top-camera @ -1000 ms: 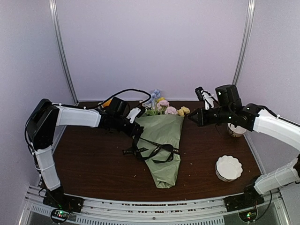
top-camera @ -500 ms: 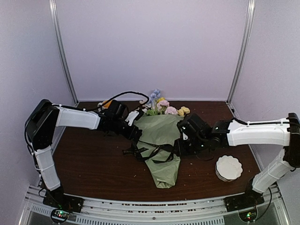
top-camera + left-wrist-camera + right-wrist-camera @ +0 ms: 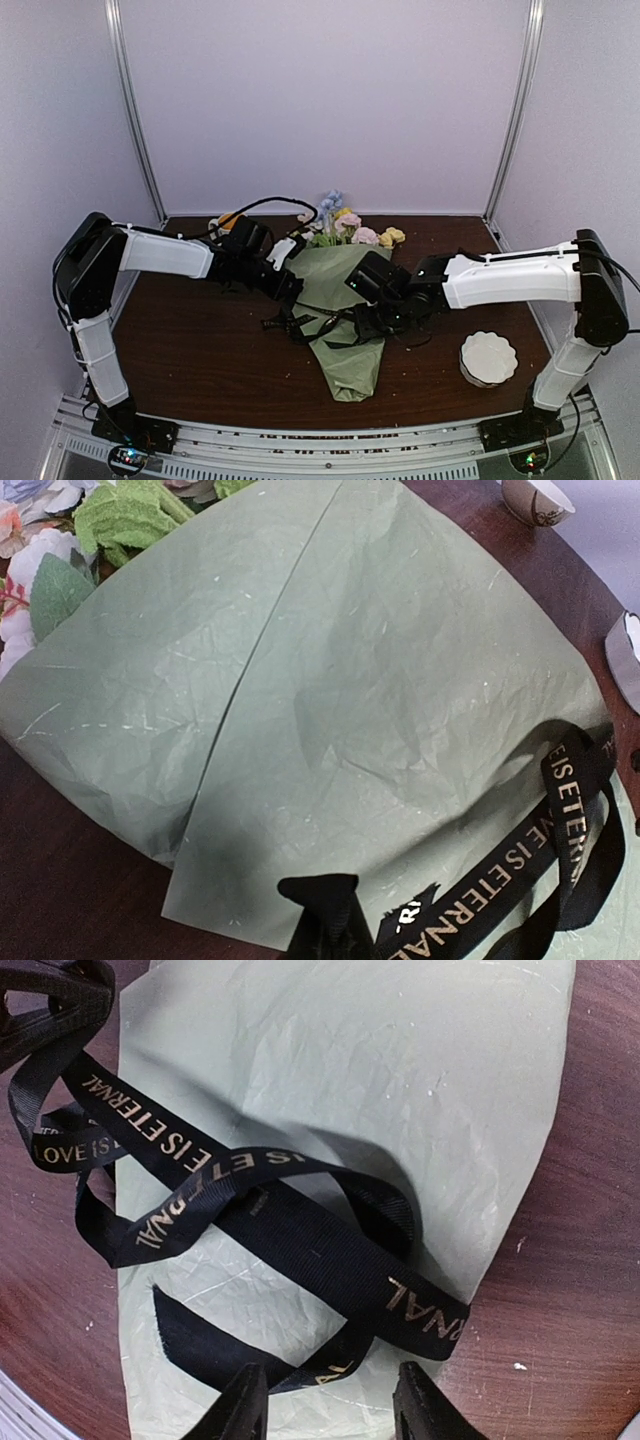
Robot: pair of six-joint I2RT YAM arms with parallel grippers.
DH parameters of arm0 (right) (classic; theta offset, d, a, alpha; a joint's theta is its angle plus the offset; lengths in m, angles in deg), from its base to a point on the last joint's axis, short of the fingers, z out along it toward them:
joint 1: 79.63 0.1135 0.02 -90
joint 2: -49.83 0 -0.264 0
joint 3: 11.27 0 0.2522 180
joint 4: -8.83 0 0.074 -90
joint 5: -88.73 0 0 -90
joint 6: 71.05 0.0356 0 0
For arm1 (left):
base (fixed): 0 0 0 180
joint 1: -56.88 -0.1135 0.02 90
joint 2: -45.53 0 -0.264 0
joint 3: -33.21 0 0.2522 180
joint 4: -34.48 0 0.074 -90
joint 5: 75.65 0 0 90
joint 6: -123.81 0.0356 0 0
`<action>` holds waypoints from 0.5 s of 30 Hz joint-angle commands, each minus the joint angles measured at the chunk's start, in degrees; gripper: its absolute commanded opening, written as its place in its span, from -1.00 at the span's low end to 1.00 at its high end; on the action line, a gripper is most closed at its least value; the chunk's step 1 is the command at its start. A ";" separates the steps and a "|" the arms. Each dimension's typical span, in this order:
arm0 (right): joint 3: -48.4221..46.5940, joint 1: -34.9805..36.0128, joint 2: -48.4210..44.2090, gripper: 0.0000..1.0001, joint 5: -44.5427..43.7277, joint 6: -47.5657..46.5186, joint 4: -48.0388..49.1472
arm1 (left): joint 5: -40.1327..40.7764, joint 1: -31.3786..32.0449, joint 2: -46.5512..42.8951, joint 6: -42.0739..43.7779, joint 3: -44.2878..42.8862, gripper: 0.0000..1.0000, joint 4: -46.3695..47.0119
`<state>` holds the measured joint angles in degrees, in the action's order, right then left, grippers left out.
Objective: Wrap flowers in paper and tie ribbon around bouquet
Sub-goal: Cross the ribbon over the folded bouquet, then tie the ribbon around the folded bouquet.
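Left gripper (image 3: 287, 286) shut at left edge of bouquet (image 3: 338, 272). Ribbon (image 3: 300, 1228) runs right up to its tips, can't tell if it's pinched. Right gripper (image 3: 330, 1372) about half open, holding nothing, over the ribbon loops at the cone's right side. Bouquet lies centre frame on table (image 3: 190, 350), flowers (image 3: 352, 232) toward top.

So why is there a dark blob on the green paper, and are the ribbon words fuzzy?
Left wrist view: the dark blob on the paper is just a soft shadow, and the ribbon letters look sharp. Right wrist view: another shadow sits beside the ribbon loop, letters clear too. Top view: even light, no glare, but the letters are too small to read.
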<state>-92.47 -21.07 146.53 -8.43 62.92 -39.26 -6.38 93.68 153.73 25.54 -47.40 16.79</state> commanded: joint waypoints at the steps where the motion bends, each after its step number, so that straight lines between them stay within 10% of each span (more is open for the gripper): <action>1: -1.47 0.97 1.59 -0.11 -1.50 0.94 -2.66 | -1.21 -0.32 -2.26 0.02 0.15 -1.00 2.95; 15: -3.77 0.99 7.38 -0.13 -2.07 1.44 -1.51 | -1.74 -0.32 -2.22 0.04 -0.14 -1.00 3.01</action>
<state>-95.24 -20.08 153.42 -8.65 63.90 -40.63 -7.12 93.68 153.73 25.54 -47.42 17.64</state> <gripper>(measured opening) 0.464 0.015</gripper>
